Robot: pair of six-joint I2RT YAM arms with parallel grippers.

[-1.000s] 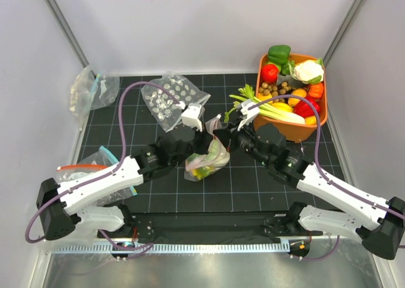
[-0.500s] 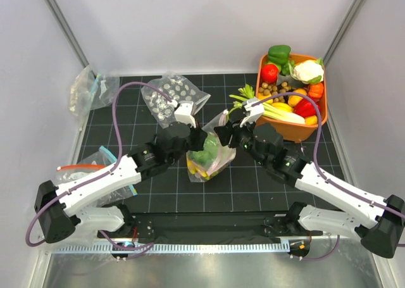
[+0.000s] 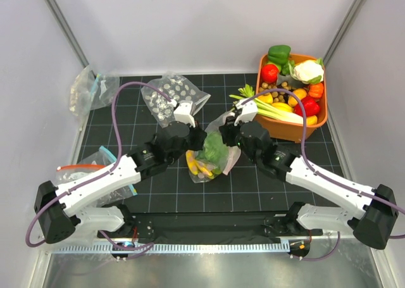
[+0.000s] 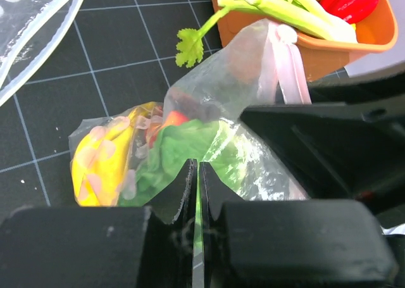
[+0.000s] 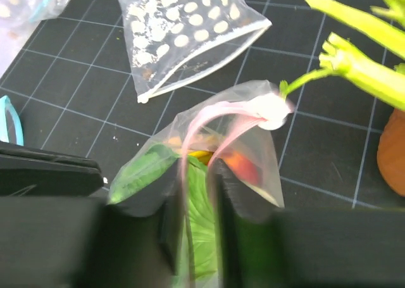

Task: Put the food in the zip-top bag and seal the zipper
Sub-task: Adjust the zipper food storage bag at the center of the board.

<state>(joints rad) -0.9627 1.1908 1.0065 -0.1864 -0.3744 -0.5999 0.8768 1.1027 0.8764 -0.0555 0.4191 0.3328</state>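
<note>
Robot lab test cell, not a home or kitchen. Worktop [image 3: 253, 187] is a black mat with a white grid, boxed in by plain white panels [image 3: 202, 28] with metal struts [image 3: 63, 28] in the back corners. Two white-and-black arms, left arm [image 3: 95, 187] and right arm [image 3: 329, 187], bolted at the near edge, purple cables [image 3: 114, 120] looping off them. Staged props: orange bin [image 3: 297, 133] of toy produce, spare plastic bags [image 3: 88, 92] at the mat edge

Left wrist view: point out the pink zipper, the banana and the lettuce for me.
zipper [image 4: 288, 66], left wrist view, on the bunched pink strip.
banana [image 4: 95, 168], left wrist view, middle of its yellow body.
lettuce [image 4: 171, 149], left wrist view, on the green leaves.
</note>
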